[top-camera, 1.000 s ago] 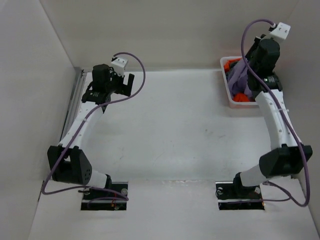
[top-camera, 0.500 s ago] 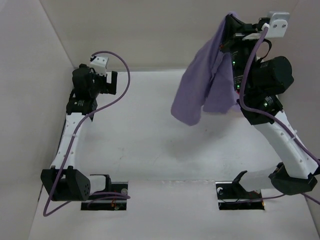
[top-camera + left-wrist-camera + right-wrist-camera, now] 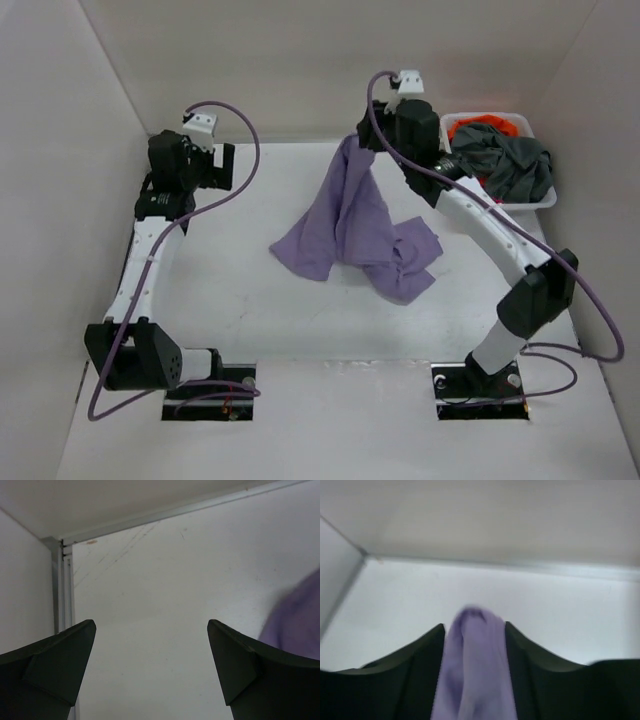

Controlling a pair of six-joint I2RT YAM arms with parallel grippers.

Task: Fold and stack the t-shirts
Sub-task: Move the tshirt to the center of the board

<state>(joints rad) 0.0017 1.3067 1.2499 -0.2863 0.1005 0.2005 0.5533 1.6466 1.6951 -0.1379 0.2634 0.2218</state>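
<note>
ok, r gripper [image 3: 475,625] releases lavender shirt [image 3: 350,225], l gripper [image 3: 151,622] spread wide.

White table [image 3: 230,300], faintly scuffed, fills the centre of the frame, boxed in by plain off-white panels: a back wall [image 3: 300,60] across the top, a left wall [image 3: 50,220] and a right wall [image 3: 612,120] at the sides. An aluminium rail [image 3: 62,590] lines the table's left edge. Light falls soft and even.
</note>
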